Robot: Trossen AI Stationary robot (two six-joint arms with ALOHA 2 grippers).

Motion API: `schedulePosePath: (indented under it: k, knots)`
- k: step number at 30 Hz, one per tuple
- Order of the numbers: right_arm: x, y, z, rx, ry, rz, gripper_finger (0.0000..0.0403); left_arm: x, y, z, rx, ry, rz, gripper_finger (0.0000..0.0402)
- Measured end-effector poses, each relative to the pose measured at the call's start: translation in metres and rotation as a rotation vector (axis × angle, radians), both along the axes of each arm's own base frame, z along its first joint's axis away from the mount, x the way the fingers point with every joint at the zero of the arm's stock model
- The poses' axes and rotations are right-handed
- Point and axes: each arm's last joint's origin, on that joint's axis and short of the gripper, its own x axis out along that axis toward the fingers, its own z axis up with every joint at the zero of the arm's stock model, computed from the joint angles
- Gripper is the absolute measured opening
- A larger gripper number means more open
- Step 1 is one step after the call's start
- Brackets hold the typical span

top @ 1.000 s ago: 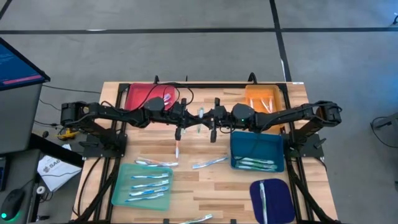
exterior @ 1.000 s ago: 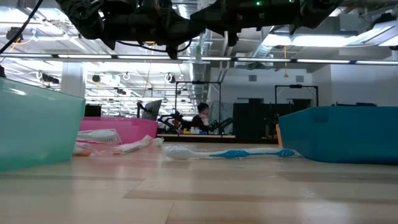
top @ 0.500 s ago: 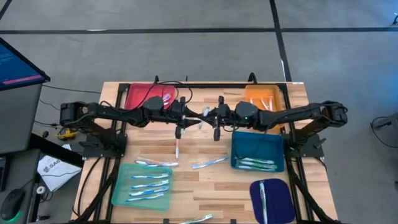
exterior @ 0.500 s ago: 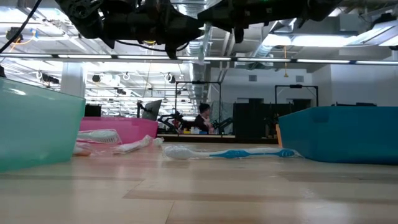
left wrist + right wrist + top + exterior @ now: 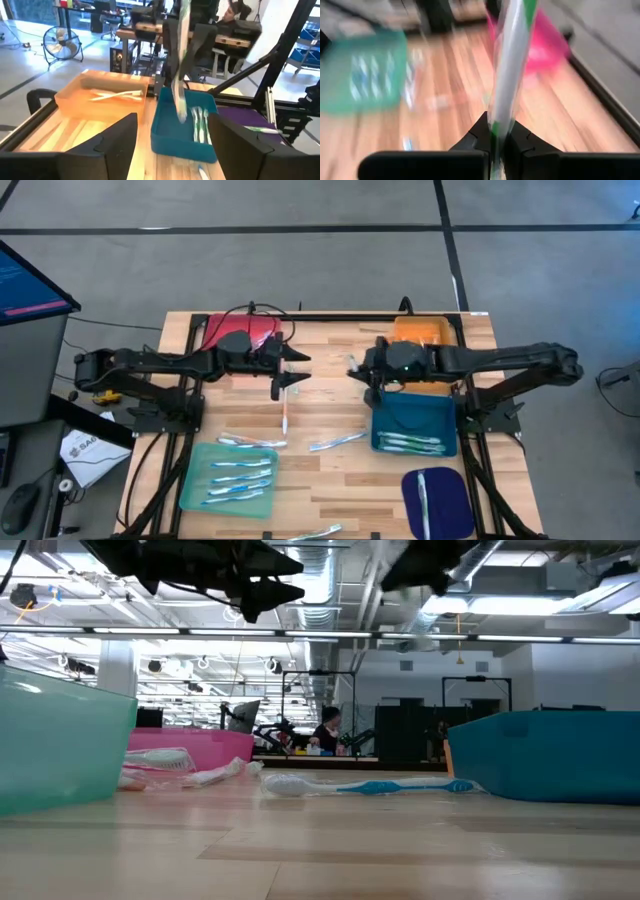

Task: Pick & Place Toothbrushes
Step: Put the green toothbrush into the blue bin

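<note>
My right gripper (image 5: 358, 372) is shut on a white and green toothbrush (image 5: 181, 75), high above the table's middle. In the left wrist view the toothbrush stands almost upright over the blue bin (image 5: 165, 135). My left gripper (image 5: 298, 366) is open and holds nothing, a short way toward the table's left from the toothbrush. Other toothbrushes lie flat on the wood (image 5: 284, 412) (image 5: 337, 442) and in the trays. In the low view both grippers show only as dark shapes at the top edge. My right gripper pinches the toothbrush's handle (image 5: 496, 127) between its two fingers. The fingers come from the table's right, slanting down, and lie across the handle. The toothbrush is lifted clear of the table and nearly upright, with a long part reaching past the fingers.
A teal tray (image 5: 195, 480) with several toothbrushes sits near left, a purple tray (image 5: 445, 510) near right. A red tray (image 5: 225, 330) is far left and an orange tray (image 5: 420, 330) far right. Bare wood lies below and between the grippers.
My left gripper has opened, let go of the toothbrush and drawn back toward the table's left edge. My right gripper, still shut on the toothbrush, has carried it toward the table's right, and has tipped as it went.
</note>
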Motion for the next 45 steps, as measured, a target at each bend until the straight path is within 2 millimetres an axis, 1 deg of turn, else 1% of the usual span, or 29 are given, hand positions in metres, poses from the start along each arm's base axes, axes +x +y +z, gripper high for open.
schedulePosePath:
  k: [6, 9, 11, 13, 17, 21, 26, 29, 32, 36, 37, 41, 45]
  knots:
    - [-0.020, 0.025, 0.029, 0.031, 0.327, -0.011, 0.0011, -0.001, -0.009, -0.004, -0.017, 0.053, -0.033, 0.0228]
    - [-0.028, 0.038, 0.029, 0.074, 0.500, -0.006, 0.0011, 0.000, -0.017, -0.006, -0.014, 0.074, -0.066, 0.0225]
    - [-0.032, 0.047, 0.024, 0.089, 0.576, -0.001, 0.0011, 0.001, -0.023, -0.006, -0.016, 0.081, -0.089, 0.0226]
    - [-0.031, 0.058, 0.016, 0.074, 0.636, 0.017, 0.0011, 0.001, -0.028, -0.006, -0.018, 0.082, -0.106, 0.0225]
    - [-0.033, 0.077, -0.009, 0.030, 0.746, 0.057, 0.0011, 0.001, -0.036, -0.007, -0.033, 0.085, -0.134, 0.0222]
    - [-0.038, 0.083, -0.029, 0.039, 0.791, 0.022, 0.0011, 0.001, -0.046, -0.009, -0.036, 0.090, -0.170, 0.0220]
    - [-0.049, 0.077, -0.046, 0.048, 0.762, 0.013, 0.0011, 0.000, -0.053, -0.013, -0.031, 0.105, -0.162, 0.0220]
    - [-0.058, 0.065, -0.061, 0.044, 0.775, 0.008, 0.0011, 0.001, -0.052, -0.013, -0.028, 0.104, -0.146, 0.0220]
    - [-0.071, 0.050, -0.075, 0.047, 0.806, -0.019, 0.0011, 0.001, -0.052, -0.013, -0.019, 0.101, -0.139, 0.0220]
    - [-0.083, 0.035, -0.091, 0.076, 0.790, -0.006, 0.0011, 0.001, -0.051, -0.012, 0.012, 0.097, -0.106, 0.0220]
    - [-0.084, 0.034, -0.095, 0.081, 0.780, 0.014, 0.0011, 0.001, -0.050, -0.013, 0.020, 0.098, -0.096, 0.0220]
    - [-0.091, 0.032, -0.109, 0.066, 0.839, 0.077, 0.0011, 0.001, -0.049, -0.013, 0.039, 0.101, -0.063, 0.0220]
    - [-0.092, 0.030, -0.120, 0.059, 0.899, 0.078, 0.0011, 0.001, -0.048, -0.013, 0.071, 0.101, -0.053, 0.0220]
